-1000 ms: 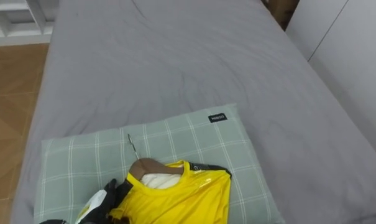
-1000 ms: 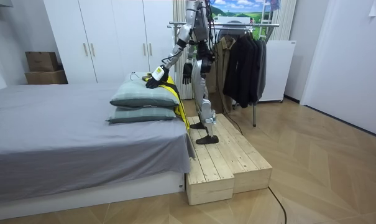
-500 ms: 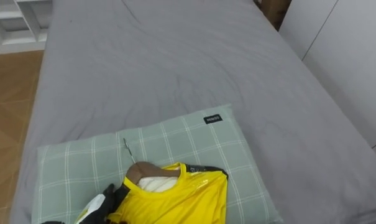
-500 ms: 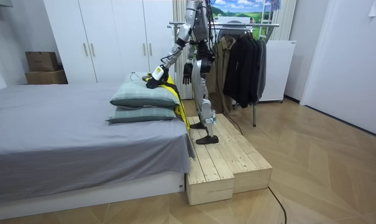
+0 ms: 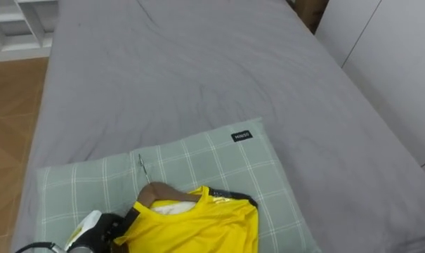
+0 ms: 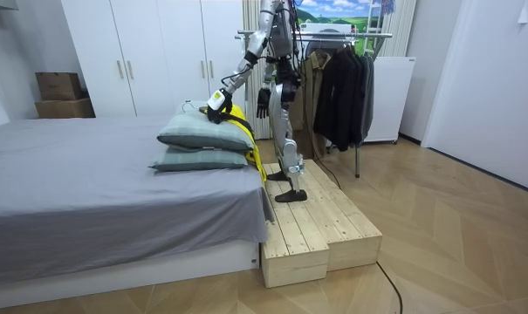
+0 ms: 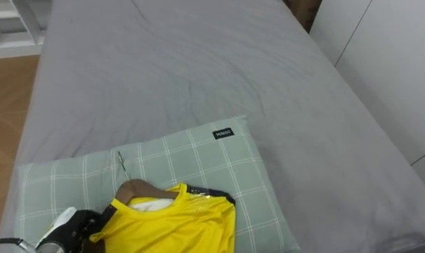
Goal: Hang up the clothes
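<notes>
The robot stands on a wooden platform [image 6: 320, 222] beside the bed [image 5: 198, 70]. Its left hand [image 5: 103, 228] has its fingers curled on the shoulder of the yellow shirt [image 5: 198, 225], which sits on a wooden hanger [image 5: 159, 191] atop the checked pillow [image 5: 219, 158]. The right hand [image 6: 262, 102] hangs at its side, fingers loose.

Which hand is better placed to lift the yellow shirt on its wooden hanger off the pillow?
Left. The left hand is at the shoulder of the yellow shirt on the green checked pillow; the right hand hangs by the robot's side.
</notes>
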Motion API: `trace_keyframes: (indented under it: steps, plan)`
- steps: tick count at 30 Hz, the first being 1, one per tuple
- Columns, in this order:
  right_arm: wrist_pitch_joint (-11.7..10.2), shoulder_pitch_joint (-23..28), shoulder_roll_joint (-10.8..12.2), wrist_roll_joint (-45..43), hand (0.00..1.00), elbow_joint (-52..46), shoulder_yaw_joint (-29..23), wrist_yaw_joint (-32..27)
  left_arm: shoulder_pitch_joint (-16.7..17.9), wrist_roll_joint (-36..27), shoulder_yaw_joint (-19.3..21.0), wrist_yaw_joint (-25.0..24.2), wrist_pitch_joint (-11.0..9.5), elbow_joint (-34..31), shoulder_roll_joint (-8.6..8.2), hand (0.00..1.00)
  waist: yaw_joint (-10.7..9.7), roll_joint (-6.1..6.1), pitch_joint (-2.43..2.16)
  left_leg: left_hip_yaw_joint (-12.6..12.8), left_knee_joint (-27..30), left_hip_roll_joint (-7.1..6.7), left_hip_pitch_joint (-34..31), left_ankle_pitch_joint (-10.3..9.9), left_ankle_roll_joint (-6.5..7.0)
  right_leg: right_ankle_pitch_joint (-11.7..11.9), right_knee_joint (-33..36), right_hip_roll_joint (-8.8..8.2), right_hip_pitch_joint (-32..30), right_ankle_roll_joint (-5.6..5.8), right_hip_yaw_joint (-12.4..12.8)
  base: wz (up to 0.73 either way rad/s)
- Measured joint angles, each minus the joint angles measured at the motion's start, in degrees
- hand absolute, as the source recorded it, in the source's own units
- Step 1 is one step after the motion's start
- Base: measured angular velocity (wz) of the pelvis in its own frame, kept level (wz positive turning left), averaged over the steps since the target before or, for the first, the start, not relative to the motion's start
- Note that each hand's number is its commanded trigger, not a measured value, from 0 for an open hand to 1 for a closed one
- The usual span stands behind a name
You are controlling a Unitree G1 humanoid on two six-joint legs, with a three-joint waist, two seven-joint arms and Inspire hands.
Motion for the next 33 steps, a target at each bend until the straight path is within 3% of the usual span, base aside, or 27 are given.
trace_keyframes:
  steps: [5,33]
  plan:
    - [-0.05,-0.06,0.00,0.03,0.00,0.00,-0.04,-0.05,1.64,-0.06,-0.06,-2.73,0.63,1.53,-2.25,1.00,0.05,0.06,0.04,-0.16,-0.13,0.04,-0.09,0.00,0.00,0.00,-0.13,0.00,-0.03,0.00,-0.25,0.01]
    - [-0.11,-0.08,0.02,-1.90,0.00,-0.02,-1.00,-1.53,2.34,-0.16,-0.12,-5.85,1.20,2.43,-2.99,1.00,0.13,0.61,-0.05,0.02,0.65,0.07,-0.48,0.00,-0.01,-0.01,-0.02,-0.01,-0.15,0.00,-0.20,0.00]
